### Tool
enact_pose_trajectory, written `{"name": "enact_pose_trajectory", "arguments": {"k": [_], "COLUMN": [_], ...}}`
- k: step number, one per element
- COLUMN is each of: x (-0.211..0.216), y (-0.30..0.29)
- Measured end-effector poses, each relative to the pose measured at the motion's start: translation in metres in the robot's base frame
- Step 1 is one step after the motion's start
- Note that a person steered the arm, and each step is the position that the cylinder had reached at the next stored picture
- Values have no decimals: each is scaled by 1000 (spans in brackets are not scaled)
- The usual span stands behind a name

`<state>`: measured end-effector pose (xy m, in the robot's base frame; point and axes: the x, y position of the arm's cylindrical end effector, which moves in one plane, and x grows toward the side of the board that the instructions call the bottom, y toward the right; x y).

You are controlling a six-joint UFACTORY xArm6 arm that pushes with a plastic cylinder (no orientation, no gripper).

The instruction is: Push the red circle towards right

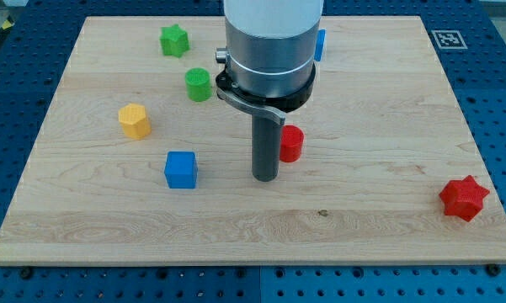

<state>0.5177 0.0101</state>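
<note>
The red circle (292, 143) is a short red cylinder near the board's middle, partly hidden on its left side by my rod. My tip (264, 178) rests on the board just left of and slightly below the red circle, very close to it; contact cannot be told. The arm's wide grey body hangs above and hides the board behind it.
On the wooden board (379, 236): a blue cube (181, 169) left of my tip, a yellow hexagon (135, 120), a green circle (199, 84), a green star (174, 39), a red star (464, 198) at lower right, and a blue block (320, 45) partly hidden behind the arm.
</note>
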Motion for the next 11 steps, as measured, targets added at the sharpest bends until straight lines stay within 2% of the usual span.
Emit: {"name": "enact_pose_trajectory", "arguments": {"k": [2,3,4,5,7,11], "x": [-1,-14,-45,-47,-19,-22], "y": [-3,-6,-17,13,27,65]}}
